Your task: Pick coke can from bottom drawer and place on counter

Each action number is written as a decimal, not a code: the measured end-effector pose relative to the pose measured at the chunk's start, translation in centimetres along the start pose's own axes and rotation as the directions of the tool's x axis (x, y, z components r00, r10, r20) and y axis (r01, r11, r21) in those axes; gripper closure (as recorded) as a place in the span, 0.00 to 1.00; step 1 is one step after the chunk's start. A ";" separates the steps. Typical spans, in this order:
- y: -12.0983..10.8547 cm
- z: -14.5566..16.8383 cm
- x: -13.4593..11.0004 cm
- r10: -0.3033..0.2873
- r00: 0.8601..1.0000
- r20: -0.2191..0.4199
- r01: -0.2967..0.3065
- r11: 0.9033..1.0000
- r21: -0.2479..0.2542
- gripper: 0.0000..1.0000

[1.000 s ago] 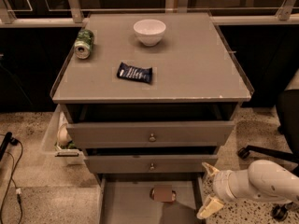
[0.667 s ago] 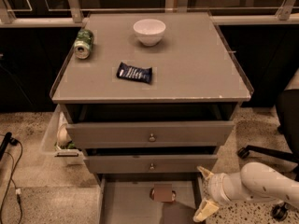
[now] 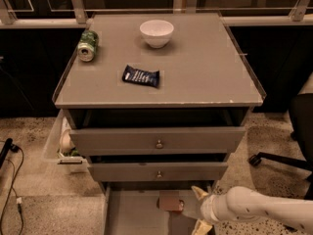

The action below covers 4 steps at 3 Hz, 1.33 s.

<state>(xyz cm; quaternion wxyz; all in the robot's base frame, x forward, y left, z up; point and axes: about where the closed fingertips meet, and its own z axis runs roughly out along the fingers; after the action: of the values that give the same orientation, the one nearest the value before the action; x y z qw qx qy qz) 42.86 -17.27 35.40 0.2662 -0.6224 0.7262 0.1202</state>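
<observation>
The coke can (image 3: pixel 170 202) lies on its side near the back of the open bottom drawer (image 3: pixel 131 215), a flat grey tray at the foot of the cabinet. My gripper (image 3: pixel 200 209) reaches in from the lower right on a white arm. Its two pale fingers are spread open, one fingertip (image 3: pixel 197 192) above and one below, just right of the can and not around it. The counter (image 3: pixel 205 67) is the grey cabinet top above.
On the counter stand a white bowl (image 3: pixel 156 32), a green can (image 3: pixel 88 45) lying on its side and a dark snack packet (image 3: pixel 141 76). Two knobbed drawers (image 3: pixel 157 141) stand slightly open. A plastic bin (image 3: pixel 59 146) hangs at the left; a chair base (image 3: pixel 279 158) stands at the right.
My gripper has moved left along the drawer's right side, closer to the coke can. The can and the things on the counter have not moved.
</observation>
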 end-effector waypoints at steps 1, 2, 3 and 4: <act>0.5 5.2 2.7 -0.016 1.000 0.000 0.016 1.000 -0.003 0.00; 0.5 5.3 2.7 -0.016 1.000 0.000 0.016 1.000 -0.003 0.00; 0.6 7.5 3.7 0.000 1.000 -0.017 0.000 1.000 -0.005 0.00; 0.8 10.1 4.7 0.032 0.999 -0.010 -0.032 0.999 -0.015 0.00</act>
<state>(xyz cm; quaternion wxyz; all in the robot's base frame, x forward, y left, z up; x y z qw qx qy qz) 44.08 -15.97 24.31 0.2561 -0.6133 0.7363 0.1271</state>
